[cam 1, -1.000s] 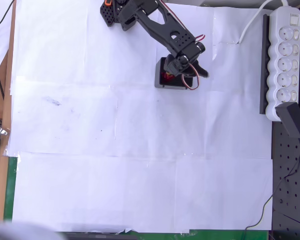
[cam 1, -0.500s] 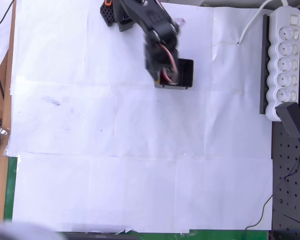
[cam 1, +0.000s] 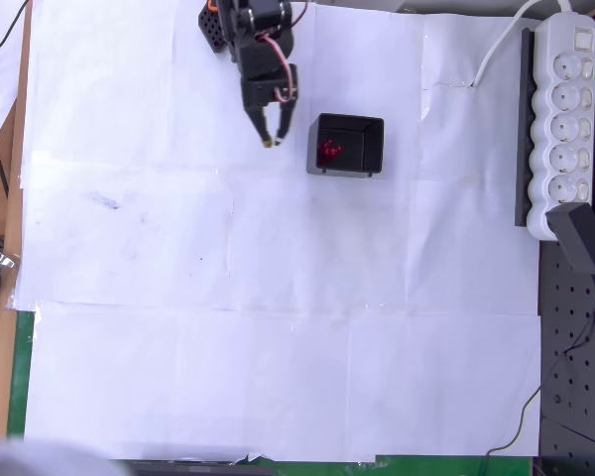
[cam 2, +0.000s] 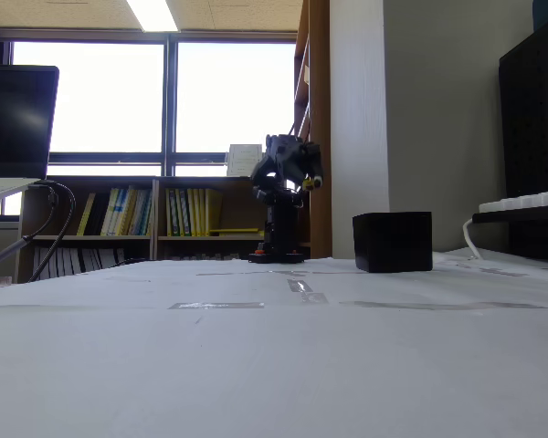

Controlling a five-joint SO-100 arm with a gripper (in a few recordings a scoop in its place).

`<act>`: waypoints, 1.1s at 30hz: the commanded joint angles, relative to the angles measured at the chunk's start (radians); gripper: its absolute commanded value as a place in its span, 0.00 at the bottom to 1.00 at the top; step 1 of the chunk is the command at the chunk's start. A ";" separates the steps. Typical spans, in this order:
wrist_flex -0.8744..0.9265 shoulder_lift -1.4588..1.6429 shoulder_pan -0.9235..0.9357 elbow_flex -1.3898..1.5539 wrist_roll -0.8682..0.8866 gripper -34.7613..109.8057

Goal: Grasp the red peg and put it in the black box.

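Note:
The black box (cam 1: 375, 149) stands on the white paper at the upper middle of the overhead view. The red peg (cam 1: 329, 151) lies inside it, towards its left side. My gripper (cam 1: 270, 137) hangs left of the box, folded back close to the arm's base (cam 1: 214, 25). Its fingers come together to a narrow tip with nothing between them. In the fixed view the box (cam 2: 393, 242) sits right of the arm, and the gripper (cam 2: 309, 182) is raised well above the table; the peg is hidden by the box's wall there.
A white power strip (cam 1: 563, 119), a long black strip (cam 1: 524, 129) and a black adapter (cam 1: 583, 238) lie along the right edge. White paper sheets (cam 1: 278, 327) cover the table. The wooden table edge (cam 1: 10, 228) runs down the left.
The arm has swung left off the box and folded back towards its base. The peg, earlier under the gripper, now lies uncovered inside the box.

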 commanded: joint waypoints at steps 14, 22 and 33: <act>-0.038 -0.284 0.209 -0.391 -0.083 0.24; 0.373 -0.284 0.295 -0.391 -0.227 0.24; 0.537 -0.287 0.285 -0.391 -0.150 0.24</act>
